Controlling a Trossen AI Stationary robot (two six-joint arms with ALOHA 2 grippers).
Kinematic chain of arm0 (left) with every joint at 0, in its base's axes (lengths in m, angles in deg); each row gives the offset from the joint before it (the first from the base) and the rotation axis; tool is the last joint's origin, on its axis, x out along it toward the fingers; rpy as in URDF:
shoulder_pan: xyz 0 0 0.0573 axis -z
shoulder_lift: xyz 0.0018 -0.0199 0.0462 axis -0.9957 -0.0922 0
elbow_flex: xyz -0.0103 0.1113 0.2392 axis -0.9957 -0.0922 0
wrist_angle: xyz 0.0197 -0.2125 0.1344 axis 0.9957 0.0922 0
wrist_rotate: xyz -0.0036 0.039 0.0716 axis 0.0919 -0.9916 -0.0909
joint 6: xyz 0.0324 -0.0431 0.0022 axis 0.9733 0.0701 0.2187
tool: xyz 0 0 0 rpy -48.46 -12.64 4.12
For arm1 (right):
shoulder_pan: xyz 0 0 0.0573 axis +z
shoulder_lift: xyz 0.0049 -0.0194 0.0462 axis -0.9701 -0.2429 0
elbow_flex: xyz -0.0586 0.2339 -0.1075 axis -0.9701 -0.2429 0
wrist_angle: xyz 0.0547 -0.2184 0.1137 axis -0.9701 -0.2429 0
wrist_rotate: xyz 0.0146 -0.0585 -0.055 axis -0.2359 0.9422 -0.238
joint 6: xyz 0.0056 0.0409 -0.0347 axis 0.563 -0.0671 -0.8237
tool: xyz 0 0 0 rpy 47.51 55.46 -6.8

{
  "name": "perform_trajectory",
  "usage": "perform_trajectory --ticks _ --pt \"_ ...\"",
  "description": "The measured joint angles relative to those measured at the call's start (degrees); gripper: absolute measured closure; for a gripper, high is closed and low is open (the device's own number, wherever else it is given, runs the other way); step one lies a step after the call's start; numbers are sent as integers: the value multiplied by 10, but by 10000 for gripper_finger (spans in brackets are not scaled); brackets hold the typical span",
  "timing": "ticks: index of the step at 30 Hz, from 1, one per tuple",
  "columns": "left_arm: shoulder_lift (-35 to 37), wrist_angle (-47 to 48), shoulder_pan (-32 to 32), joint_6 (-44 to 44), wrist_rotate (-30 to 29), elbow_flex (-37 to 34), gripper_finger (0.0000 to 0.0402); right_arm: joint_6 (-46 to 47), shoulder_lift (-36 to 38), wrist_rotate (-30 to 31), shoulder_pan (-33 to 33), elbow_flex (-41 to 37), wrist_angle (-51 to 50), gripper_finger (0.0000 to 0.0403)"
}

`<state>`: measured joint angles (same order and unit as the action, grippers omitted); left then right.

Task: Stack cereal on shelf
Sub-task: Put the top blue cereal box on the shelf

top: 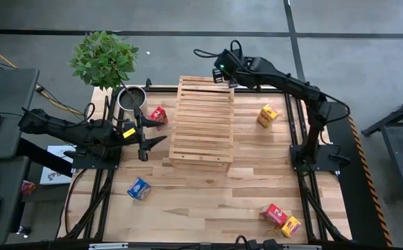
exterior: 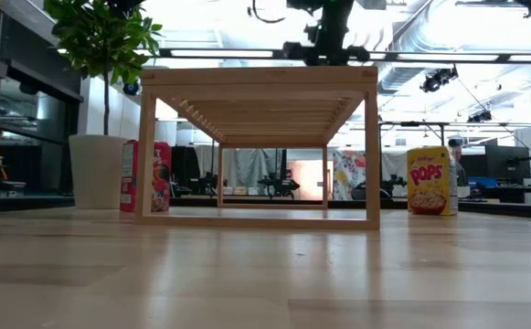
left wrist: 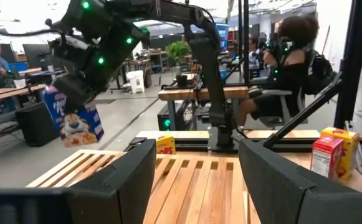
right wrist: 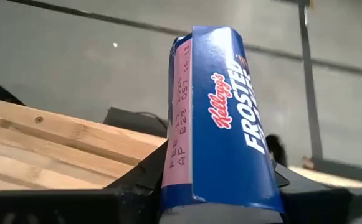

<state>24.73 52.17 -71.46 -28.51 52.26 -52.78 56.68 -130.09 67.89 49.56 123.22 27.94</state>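
Observation:
The pale slatted shelf (top: 201, 121) stands mid-table. My right gripper (top: 222, 75) hovers over the shelf's far edge, shut on a blue cereal box (left wrist: 76, 119), which also shows in the right wrist view (right wrist: 221, 118). My left gripper (top: 146, 139) is open and empty, level, just left of the shelf, which shows beyond its fingers (left wrist: 196, 177). A red box (top: 158, 114) stands on the table left of the shelf, and a yellow box (top: 267, 115) right of it. A blue box (top: 139, 188) lies near left. A red box (top: 274, 214) and a yellow box (top: 291, 226) sit near right. My right gripper pinches the blue box between its two fingers at the end nearest the wrist (right wrist: 187, 193). The fingers (right wrist: 137, 180) come from above, slanting down. The box hangs tilted below the gripper, its lower end (left wrist: 84, 137) clear above the shelf's top slats.
A white pot (top: 130, 98) and a leafy plant (top: 104, 59) stand at the far left corner, close to my left arm. People sit at desks in the room beyond the table (left wrist: 290, 56). Bare plank tabletop (top: 208, 198) lies near of the shelf.

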Motion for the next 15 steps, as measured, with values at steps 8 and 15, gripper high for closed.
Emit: perform_trajectory --ticks 8,15 --pt "0 18 -1 1 -38 0 183 102 -10 5 15 -5 -12 274" --pt "1 24 -1 1 -63 0 181 155 -10 78 64 -5 -14 274"
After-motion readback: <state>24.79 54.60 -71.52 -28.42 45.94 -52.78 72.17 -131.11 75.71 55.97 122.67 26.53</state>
